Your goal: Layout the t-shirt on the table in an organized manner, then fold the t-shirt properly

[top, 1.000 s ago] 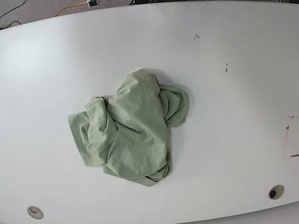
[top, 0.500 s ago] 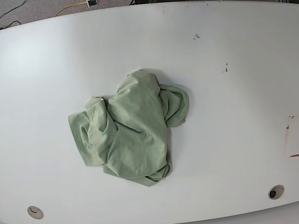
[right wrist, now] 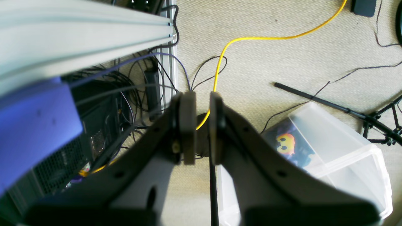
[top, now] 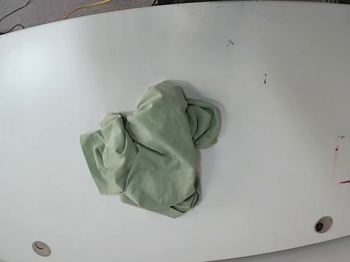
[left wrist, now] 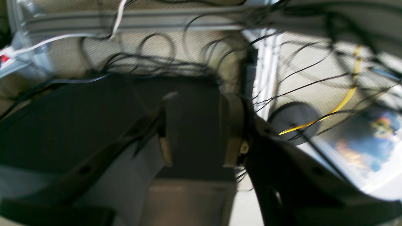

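I see the t-shirt (top: 153,150) lying crumpled in a heap near the middle of the counter (top: 267,46), its bulk running roughly from 1 o'clock down to 7 o'clock, with a flatter flap out toward 9 o'clock. No arm touches it. A red rectangular marking (top: 347,159) sits at the counter's 4 o'clock edge, and two grommet holes (top: 41,248) lie along the near edge.

My right gripper (right wrist: 198,97) hangs off the counter above carpet, jaws parted by a narrow gap and holding nothing; a yellow cable (right wrist: 251,39) runs on the floor behind them. At its 4 o'clock stands a clear plastic bin (right wrist: 339,150) with something colourful inside, too indistinct to name. My left gripper (left wrist: 196,97) is blurred, but its jaws look moderately open and empty, over a dark box (left wrist: 78,125) and tangled wires.
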`<state>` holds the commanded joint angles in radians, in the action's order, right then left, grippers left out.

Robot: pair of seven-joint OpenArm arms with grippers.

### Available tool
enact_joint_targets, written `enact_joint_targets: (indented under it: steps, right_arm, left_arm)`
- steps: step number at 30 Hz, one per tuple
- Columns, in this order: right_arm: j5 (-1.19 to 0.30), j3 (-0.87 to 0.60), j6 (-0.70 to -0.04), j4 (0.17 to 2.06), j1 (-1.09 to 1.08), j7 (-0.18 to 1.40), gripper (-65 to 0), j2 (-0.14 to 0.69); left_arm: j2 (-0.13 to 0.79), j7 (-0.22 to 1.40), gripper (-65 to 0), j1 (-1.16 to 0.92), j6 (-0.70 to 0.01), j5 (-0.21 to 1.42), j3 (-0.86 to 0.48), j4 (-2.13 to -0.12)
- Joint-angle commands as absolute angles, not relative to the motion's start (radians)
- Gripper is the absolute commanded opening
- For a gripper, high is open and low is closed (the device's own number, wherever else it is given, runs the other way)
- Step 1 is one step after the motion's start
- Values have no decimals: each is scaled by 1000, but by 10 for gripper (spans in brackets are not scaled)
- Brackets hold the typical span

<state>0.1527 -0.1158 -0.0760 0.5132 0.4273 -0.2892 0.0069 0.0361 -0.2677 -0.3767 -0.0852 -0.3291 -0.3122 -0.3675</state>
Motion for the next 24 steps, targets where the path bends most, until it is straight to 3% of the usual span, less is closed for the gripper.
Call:
enact_joint_targets:
  steps: [16,24]
  right_arm:
    - [151,-111,-76,946,679,-260,-575,2]
    - [151,-113,-76,1194,826,-259,-575,-45]
  left_arm:
    - [7,-268,-460,-638,-87,-329,-309,-809]
    - [-13,-268,-460,-794,-87,-325,-308,-1081]
